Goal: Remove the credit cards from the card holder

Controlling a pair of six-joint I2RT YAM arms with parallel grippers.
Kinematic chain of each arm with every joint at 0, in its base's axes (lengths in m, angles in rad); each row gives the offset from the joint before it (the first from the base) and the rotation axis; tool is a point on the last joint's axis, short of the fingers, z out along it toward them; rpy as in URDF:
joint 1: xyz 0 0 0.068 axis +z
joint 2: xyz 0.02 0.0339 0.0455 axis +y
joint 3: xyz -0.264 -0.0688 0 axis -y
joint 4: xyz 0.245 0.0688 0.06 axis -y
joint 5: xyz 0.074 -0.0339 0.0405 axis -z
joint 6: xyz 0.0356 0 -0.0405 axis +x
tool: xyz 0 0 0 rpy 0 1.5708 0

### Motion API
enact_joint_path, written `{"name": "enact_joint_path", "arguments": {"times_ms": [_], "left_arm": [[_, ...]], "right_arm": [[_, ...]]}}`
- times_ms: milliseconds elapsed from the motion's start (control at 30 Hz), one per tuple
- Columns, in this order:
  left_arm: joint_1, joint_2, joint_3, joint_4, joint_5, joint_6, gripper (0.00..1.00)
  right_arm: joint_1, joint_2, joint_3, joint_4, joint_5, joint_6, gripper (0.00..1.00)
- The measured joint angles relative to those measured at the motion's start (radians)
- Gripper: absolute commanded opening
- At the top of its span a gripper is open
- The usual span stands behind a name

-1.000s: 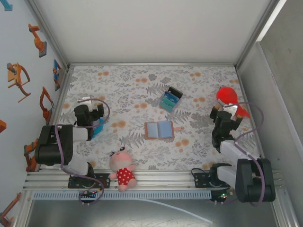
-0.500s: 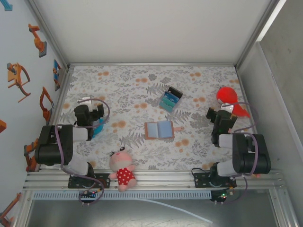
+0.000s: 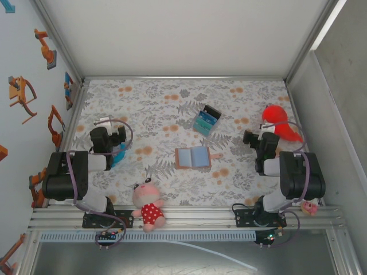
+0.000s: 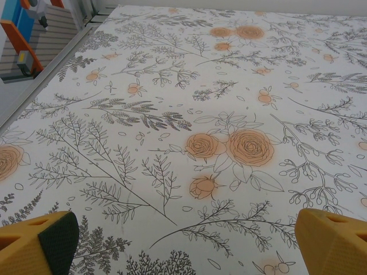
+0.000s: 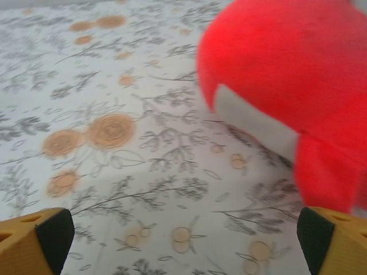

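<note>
Right pincer (image 5: 183, 243) wide, beside red plush (image 5: 275, 63)

No legible text or labels

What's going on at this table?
Nothing is being handled right now. The card holder lies open and flat in the middle of the table, apart from both tools. The robot's left tool hangs open near the table's left edge; its right tool hangs open beside a red plush toy.

I swung the right gripper (image 3: 252, 137) left, clear of the red toy (image 3: 278, 117); the elbow (image 3: 298, 175) lifted forward, uncovering a small pink thing (image 3: 309, 207).
</note>
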State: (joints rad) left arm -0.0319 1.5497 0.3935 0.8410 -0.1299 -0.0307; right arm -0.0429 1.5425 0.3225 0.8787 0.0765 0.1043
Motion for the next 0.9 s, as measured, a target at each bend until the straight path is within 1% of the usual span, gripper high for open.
{"name": "enact_joint_path", "arguments": {"times_ms": [133, 267, 900], "left_arm": [[0.000, 0.000, 0.000, 0.000, 0.000, 0.000, 0.97], [0.000, 0.000, 0.000, 0.000, 0.000, 0.000, 0.97], [0.000, 0.000, 0.000, 0.000, 0.000, 0.000, 0.97]], "right_arm": [[-0.027, 0.001, 0.047, -0.006, -0.117, -0.020, 1.00], [-0.039, 0.001, 0.050, -0.010, -0.166, -0.027, 1.00], [-0.039, 0.001, 0.050, -0.014, -0.163, -0.027, 1.00]]}}
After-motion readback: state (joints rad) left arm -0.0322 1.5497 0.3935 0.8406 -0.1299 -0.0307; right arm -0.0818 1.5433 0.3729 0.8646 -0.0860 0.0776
